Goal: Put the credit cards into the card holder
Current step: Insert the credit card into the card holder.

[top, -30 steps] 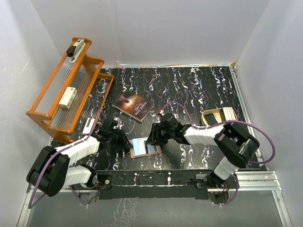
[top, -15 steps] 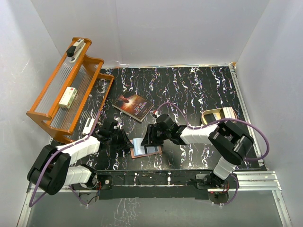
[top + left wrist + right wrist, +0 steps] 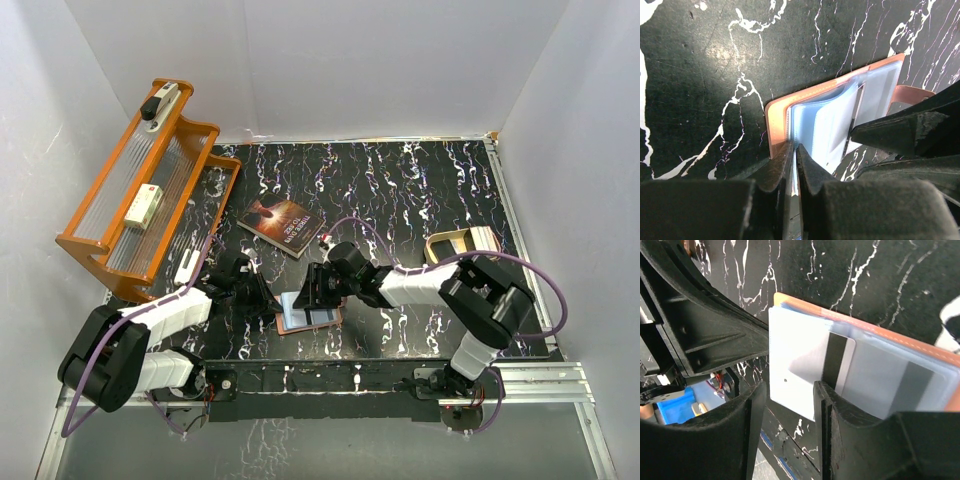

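The reddish-brown card holder (image 3: 312,322) lies open near the table's front edge, its clear sleeves (image 3: 825,125) facing up. My left gripper (image 3: 266,300) is at its left edge, jaws shut on a thin sleeve edge of the holder (image 3: 777,117). My right gripper (image 3: 318,293) hovers over the holder with its jaws open. A white credit card (image 3: 797,372) with a black stripe lies just past the fingertips (image 3: 822,405), partly tucked in a sleeve of the holder (image 3: 900,342). The darker card is not clearly visible.
A dark paperback book (image 3: 282,226) lies behind the holder. A beige-gold tin (image 3: 462,245) sits at the right. An orange rack (image 3: 140,195) stands at the left, with a small white item (image 3: 186,268) by its foot.
My right gripper has moved left, onto the card holder. My left gripper has stayed at the holder's left edge.
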Motion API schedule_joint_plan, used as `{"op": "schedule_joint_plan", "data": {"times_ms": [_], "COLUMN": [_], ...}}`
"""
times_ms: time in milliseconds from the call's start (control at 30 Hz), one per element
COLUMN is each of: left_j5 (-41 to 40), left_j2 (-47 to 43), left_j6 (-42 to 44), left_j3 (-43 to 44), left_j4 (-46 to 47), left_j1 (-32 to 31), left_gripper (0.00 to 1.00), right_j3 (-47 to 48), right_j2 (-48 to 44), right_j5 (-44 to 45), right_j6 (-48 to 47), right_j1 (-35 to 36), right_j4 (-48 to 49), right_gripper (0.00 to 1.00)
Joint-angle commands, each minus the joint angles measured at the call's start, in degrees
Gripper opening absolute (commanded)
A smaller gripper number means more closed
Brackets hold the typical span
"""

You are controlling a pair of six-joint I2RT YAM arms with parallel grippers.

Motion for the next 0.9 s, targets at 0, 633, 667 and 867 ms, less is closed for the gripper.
{"op": "schedule_joint_plan", "data": {"times_ms": [0,633,667,867], "left_j5": [0.9,0.0,-0.1,0.1], "left_j2": [-1.2,-1.7,-1.2,0.6], "left_j6": [0.1,0.1,0.2,0.3], "left_j3": [1.3,1.6,1.4,0.2], "left_j4": [-3.1,-4.3,-3.7,-1.7], "left_j1": [-0.1,-0.2,-0.2,-0.2], "left_gripper": [0.08,0.15,0.14,0.10], "right_j3": [2.1,1.7,1.6,1.4], "right_j2": [-6.0,-2.0,-1.8,-1.3], "right_j5": [6.4,7.0,6.9,5.3], "right_j6": [-2.1,-1.9,-1.9,-1.8], "right_j1": [0.3,1.1,1.3,1.8], "right_j4": [-7.0,-5.6,-5.3,-2.5], "right_gripper": [0.42,0.47,0.47,0.44]}}
